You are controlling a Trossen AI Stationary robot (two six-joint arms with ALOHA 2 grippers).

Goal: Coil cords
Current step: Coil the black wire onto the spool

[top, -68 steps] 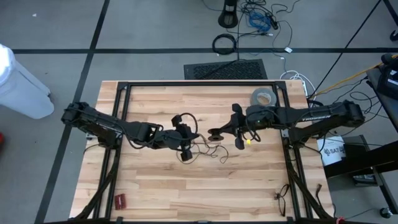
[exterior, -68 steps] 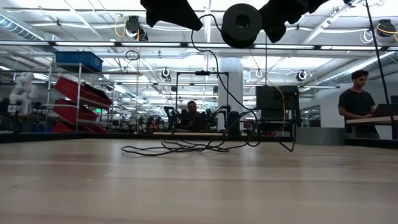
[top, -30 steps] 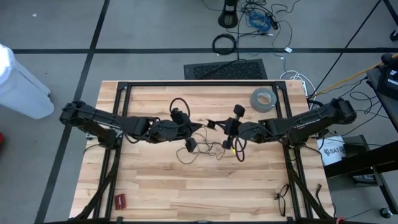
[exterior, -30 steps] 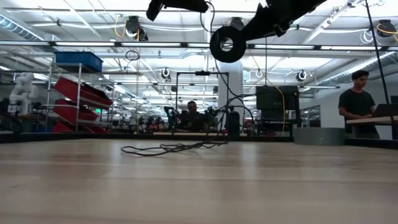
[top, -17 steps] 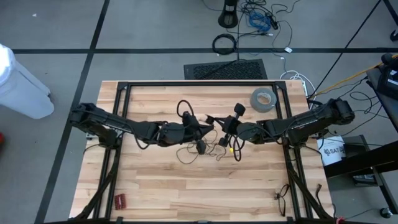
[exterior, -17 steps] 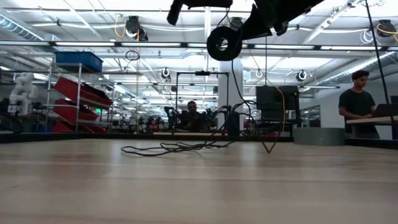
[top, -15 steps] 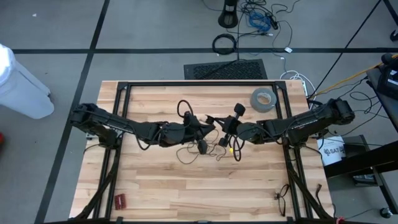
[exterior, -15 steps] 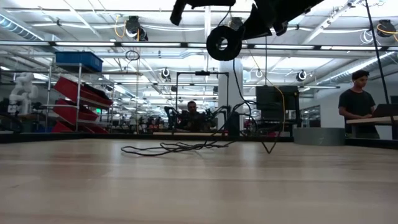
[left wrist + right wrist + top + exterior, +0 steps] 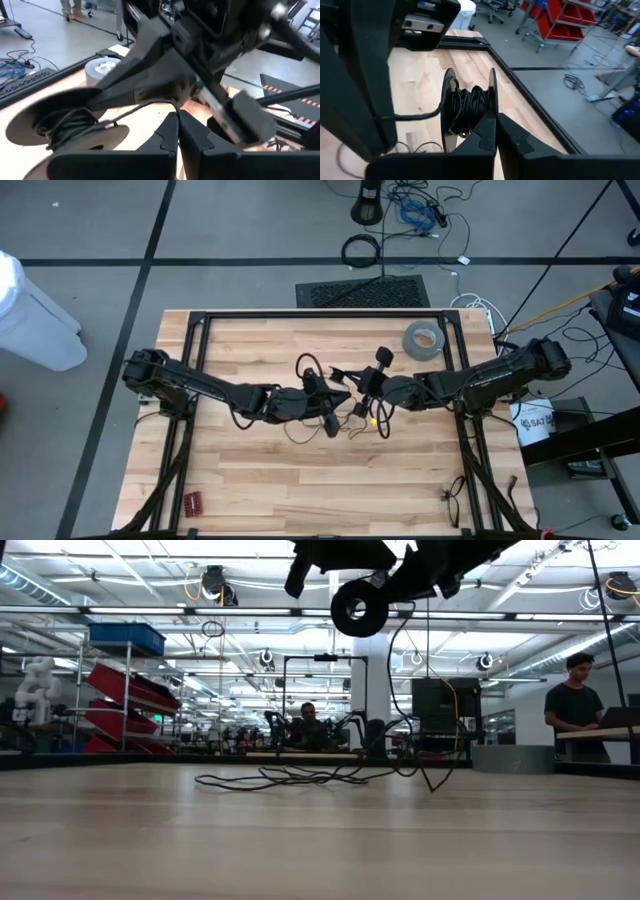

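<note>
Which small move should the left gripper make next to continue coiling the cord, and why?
Probably carry the cord one more turn around the spool. The left gripper is shut on the thin wire right beside the spool, which the right gripper holds above the table, and much loose cord lies unwound on the wood.

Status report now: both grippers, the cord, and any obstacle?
Left gripper shut on the cord. Right gripper shut on the spool, partly wound, held above table. Loose cord lies tangled below. Tape roll off to the side.
</note>
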